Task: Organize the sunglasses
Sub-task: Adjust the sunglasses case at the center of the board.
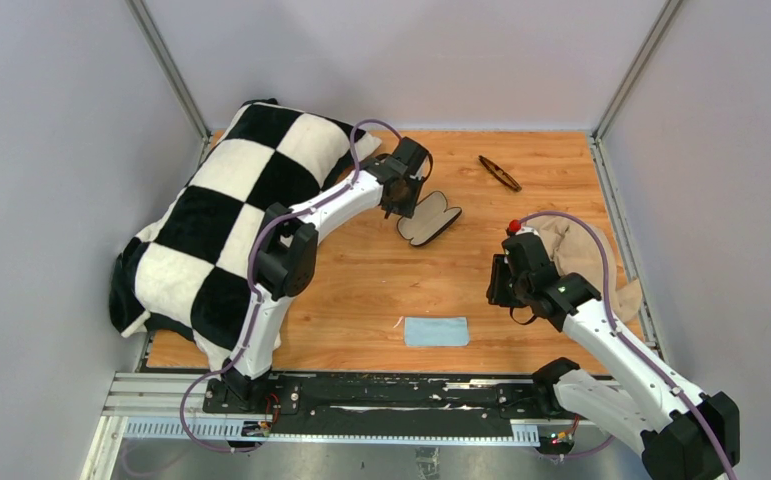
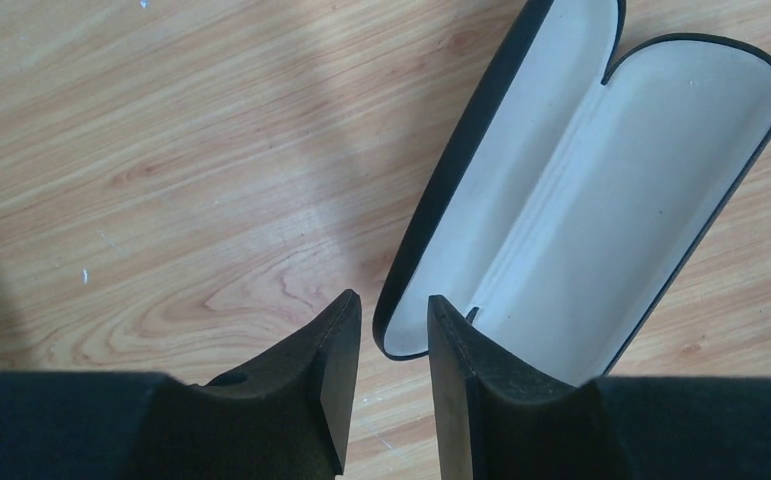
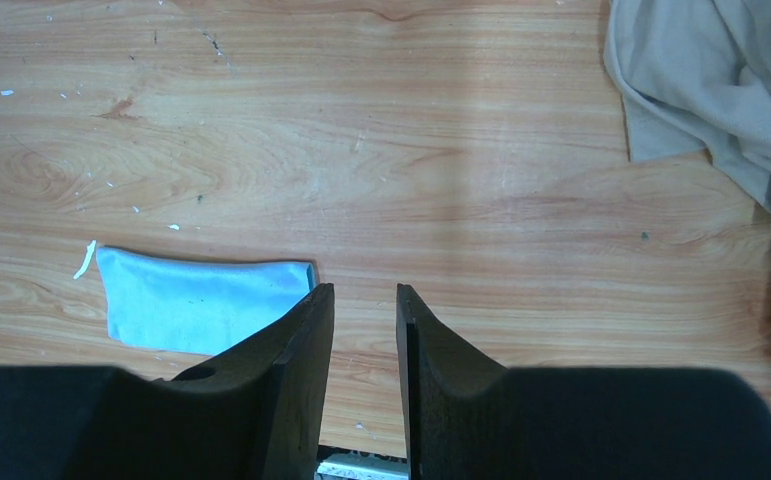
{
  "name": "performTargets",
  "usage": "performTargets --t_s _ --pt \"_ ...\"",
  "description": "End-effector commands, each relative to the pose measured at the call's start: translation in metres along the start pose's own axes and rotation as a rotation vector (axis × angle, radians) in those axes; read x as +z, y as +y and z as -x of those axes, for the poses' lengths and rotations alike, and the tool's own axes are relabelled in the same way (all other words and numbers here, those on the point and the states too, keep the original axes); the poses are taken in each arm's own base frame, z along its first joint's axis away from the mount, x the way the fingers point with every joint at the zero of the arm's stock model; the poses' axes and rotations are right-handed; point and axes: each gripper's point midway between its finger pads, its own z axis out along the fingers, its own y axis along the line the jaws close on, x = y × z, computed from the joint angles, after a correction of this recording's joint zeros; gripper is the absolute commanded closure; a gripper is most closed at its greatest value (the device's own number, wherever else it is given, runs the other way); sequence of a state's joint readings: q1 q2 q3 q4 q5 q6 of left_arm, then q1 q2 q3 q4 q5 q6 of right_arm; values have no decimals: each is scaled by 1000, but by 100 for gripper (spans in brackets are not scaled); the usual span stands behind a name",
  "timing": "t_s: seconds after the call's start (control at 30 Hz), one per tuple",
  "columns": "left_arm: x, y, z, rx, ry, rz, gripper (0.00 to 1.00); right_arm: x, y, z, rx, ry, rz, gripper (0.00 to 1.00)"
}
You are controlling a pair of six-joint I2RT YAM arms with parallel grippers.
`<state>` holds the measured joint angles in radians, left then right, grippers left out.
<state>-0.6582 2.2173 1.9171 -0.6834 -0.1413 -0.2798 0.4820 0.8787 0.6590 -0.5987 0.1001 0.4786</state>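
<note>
The sunglasses (image 1: 499, 172) lie folded on the table (image 1: 361, 290) near its far edge, toward the far right corner, angled to that edge and well apart from both arms. Only the overhead view shows them, and they are small there.

My left gripper (image 2: 393, 320) hangs over the near end of the open case (image 2: 601, 190), which sits in the far half of the table. Its jaws are parted and straddle the case's black rim. The gap is wider than the rim, so I read it as not clamped on anything.

My right gripper (image 3: 365, 300) hovers over bare wood just beside the blue cloth (image 3: 206, 305) near the near edge. Its jaws are slightly apart with nothing between them. A beige rag (image 3: 711, 80) is bunched at the right edge, and a checkered blanket (image 1: 231, 200) covers the left edge.

I expect the glasses to be very light, stiff but fragile, with a thin frame, delicate hinges and slick lenses that scratch easily. They sit low and flat, so the fingertips would have to come almost down to the wood. I would turn the wrist to match their slant and pinch across the narrow width at the middle, over the bridge. There the folded arms back up the frame. I would close gently, since a hard squeeze could bend them and a grip near one end could let them swing or slip.
</note>
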Motion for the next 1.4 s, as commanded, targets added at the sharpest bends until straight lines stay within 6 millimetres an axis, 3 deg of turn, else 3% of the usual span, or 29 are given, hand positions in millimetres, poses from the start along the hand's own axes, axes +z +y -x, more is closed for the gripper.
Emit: performTargets --t_s 0.0,0.07,0.17,0.5,0.6,0.83,1.13,1.23,1.37 --pt "11 1 -5 5 29 -18 62 -6 -3 5 1 -7 -6 66" --pt "12 -1 -7 1 36 -29 65 -6 -2 4 1 -6 0 66" --pt "14 -2 -12 -15 49 -33 83 -6 -1 3 2 -2 9 66" --pt "-9 -7 -24 -89 14 -93 100 -6 -2 -1 10 2 3 66" --pt "-20 -13 -32 -142 0 -133 100 -4 -1 0 14 3 7 66" --pt "-44 -18 -78 -271 -3 -190 100 3 6 -6 18 33 41 66" --pt "-53 -80 -106 -434 2 -270 99 7 11 -7 28 51 58 67" --pt "-59 -105 -101 -489 15 -300 82 5 12 -5 38 43 63 66" --pt "-73 -126 -96 -503 8 -365 70 2 11 -7 43 34 66 65"
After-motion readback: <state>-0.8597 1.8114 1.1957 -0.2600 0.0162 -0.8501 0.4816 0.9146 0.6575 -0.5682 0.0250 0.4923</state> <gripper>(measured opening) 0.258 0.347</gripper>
